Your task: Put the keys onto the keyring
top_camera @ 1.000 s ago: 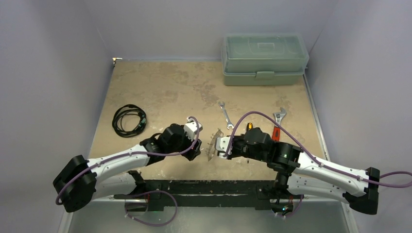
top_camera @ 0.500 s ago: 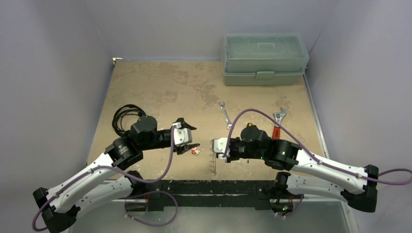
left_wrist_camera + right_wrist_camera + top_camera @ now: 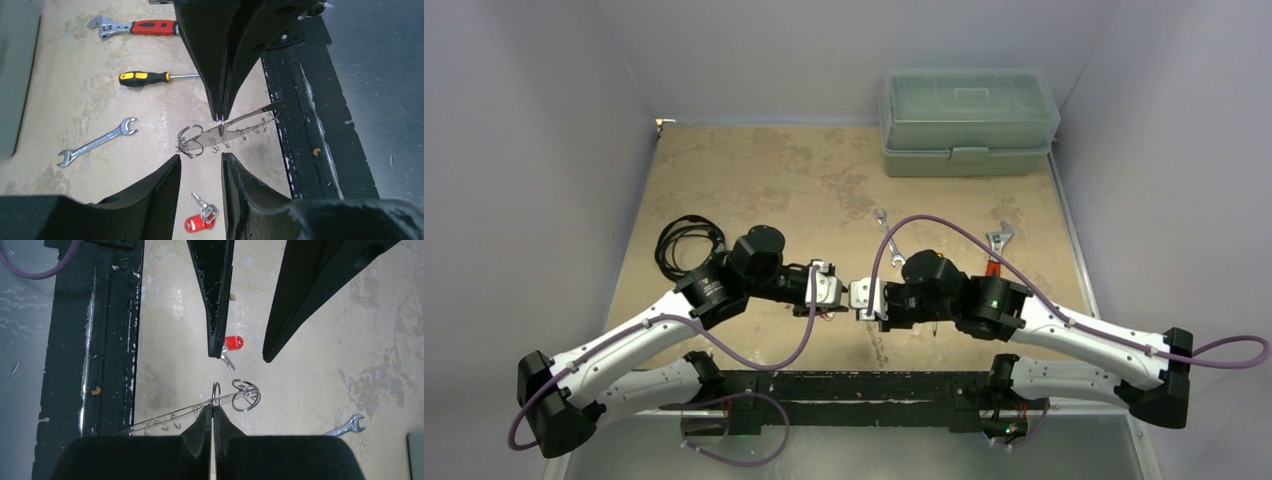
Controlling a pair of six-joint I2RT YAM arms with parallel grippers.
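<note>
Evidently the job is only partly done. The keyring (image 3: 207,132) hangs edge-on well above the table (image 3: 100,100), near its front edge. It is pinched at the rim by the right gripper (image 3: 212,410), whose jaws are fully closed on the thin metal. Tiny metal pieces (image 3: 243,134) dangle along the loop and two split rings (image 3: 190,141) bunch at one end. They are too small for me to say which are keys already threaded.

One key is plainly not on: the red-tagged key (image 3: 200,221) lies flat on the table, apart from the ring. The left gripper (image 3: 200,157) hovers over it with jaws parted, holding nothing, the key lying far below its fingers. What remains, as I judge it, is to pick that key up and thread it on. The spanner (image 3: 97,142), screwdriver (image 3: 150,77) and adjustable wrench (image 3: 135,27) lie beyond.
</note>
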